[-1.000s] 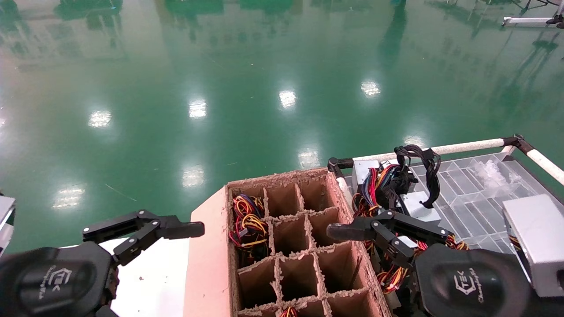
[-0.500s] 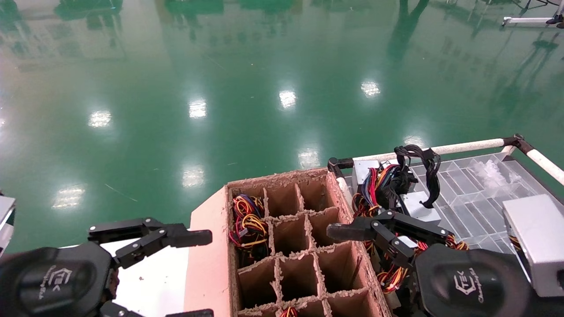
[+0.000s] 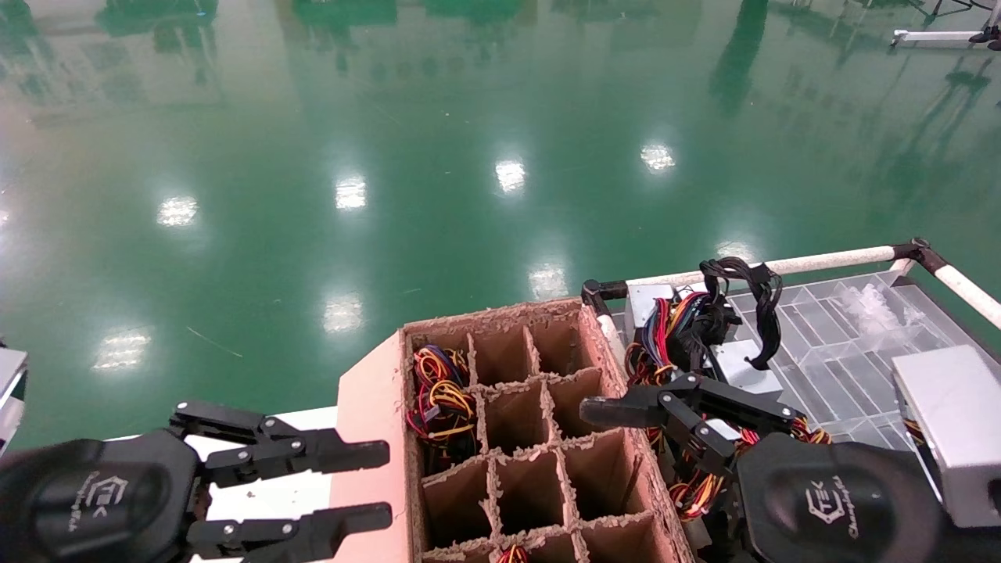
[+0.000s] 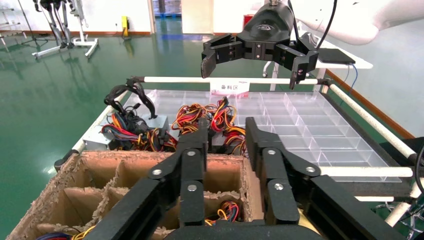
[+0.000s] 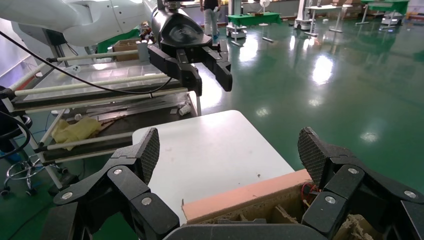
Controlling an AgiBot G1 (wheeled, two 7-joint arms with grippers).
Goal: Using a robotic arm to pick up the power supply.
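Observation:
The power supply is a small grey box in a tangle of red, yellow and orange wires on the cart tray, just past the carton's right wall. In the head view only a pale corner of the power supply shows under my right gripper. My right gripper hangs above it, jaws spread wide and empty; one of its fingers reaches over the carton's edge. My left gripper is closing and empty over the carton's left flap, pointing across the carton toward the cart.
A brown divided carton stands in the middle, some cells holding coloured wires. A grey unit with a black cable loop lies on the cart's clear tray. White rails edge the cart. A white table lies left.
My left gripper has partly closed, so both of its fingers now show in the head view. The right arm and the wired units have not moved.

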